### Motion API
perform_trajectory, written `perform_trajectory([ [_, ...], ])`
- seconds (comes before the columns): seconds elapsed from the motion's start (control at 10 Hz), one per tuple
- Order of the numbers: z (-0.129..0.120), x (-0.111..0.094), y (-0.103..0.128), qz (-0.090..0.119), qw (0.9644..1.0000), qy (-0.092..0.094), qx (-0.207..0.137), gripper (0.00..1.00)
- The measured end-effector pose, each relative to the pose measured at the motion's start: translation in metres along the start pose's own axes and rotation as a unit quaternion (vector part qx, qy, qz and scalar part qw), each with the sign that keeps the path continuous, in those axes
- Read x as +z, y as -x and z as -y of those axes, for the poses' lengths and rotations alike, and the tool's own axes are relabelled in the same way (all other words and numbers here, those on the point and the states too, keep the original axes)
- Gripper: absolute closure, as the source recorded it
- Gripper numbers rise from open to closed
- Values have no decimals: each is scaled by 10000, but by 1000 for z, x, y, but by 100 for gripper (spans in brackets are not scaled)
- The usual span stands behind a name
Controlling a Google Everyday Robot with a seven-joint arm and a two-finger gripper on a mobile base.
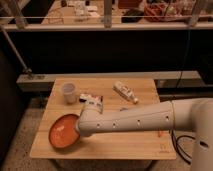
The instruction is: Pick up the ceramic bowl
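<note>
One white arm [130, 120] reaches from the right edge of the table [125, 142] to its front left corner. The bowl [61, 132] is there, tipped a bit. The gripper [80, 131] is pressed together on the bowl's right rim. A cup [69, 92] stands near the back left corner. A bottle [125, 92] lies near the back edge.

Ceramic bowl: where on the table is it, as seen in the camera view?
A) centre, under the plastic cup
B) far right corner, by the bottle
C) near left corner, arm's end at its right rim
C: the ceramic bowl sits at the near left corner of the table, with the claw at the arm's end down at its right rim. The plastic cup stands apart behind it.
</note>
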Motion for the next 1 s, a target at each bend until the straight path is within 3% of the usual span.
perform_trajectory([
  [0.2, 0, -17, -3, 4, 10000, -54, -51, 96],
  [1.0, 2, -43, -6, -1, 9996, -167, -210, 96],
])
